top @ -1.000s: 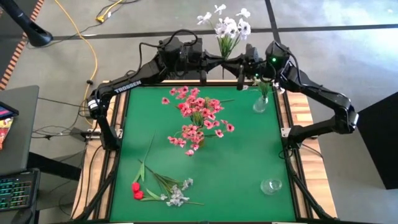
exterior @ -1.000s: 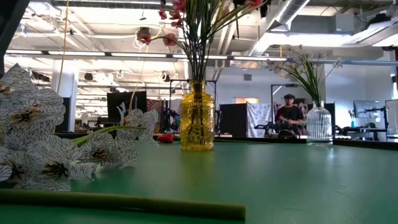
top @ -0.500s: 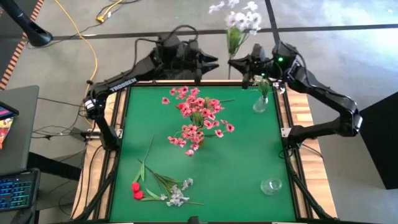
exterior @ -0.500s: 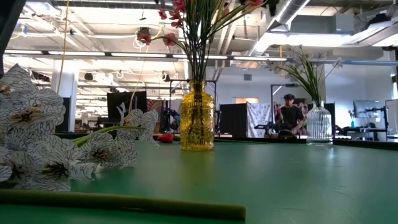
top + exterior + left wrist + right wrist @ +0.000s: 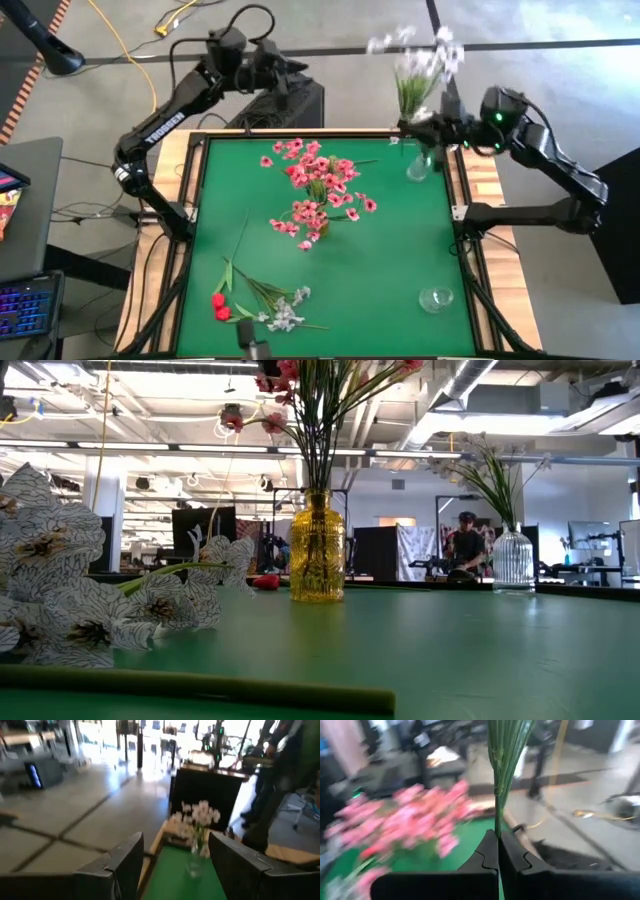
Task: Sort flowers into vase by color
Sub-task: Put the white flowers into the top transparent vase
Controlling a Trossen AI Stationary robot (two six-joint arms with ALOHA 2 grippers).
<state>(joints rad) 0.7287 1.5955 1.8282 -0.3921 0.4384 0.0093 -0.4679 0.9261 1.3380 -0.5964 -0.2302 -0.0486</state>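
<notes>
While the low camera looks level across the green felt table top (image 5: 470,650), a white-grey blossom spray with dark-veined petals (image 5: 60,590) lies nearest it, one thick green stem (image 5: 200,690) along the front edge. Overhead, small red buds on leafy stems (image 5: 220,306) lie beside that spray at the near left. Near right: an empty round clear glass vase (image 5: 436,298). Mid-table: a ribbed amber glass vase (image 5: 317,550) standing upright with pink blossom sprays (image 5: 318,185) in it. Far right corner: a clear ribbed glass vase (image 5: 418,165) holding some white stems. Above it, the right gripper (image 5: 443,118), fingers pinched together on the green stem of a white flower bunch (image 5: 415,60). Left gripper (image 5: 290,70) raised past the far edge, fingers apart, nothing between them. A seated person (image 5: 463,546) beyond.
</notes>
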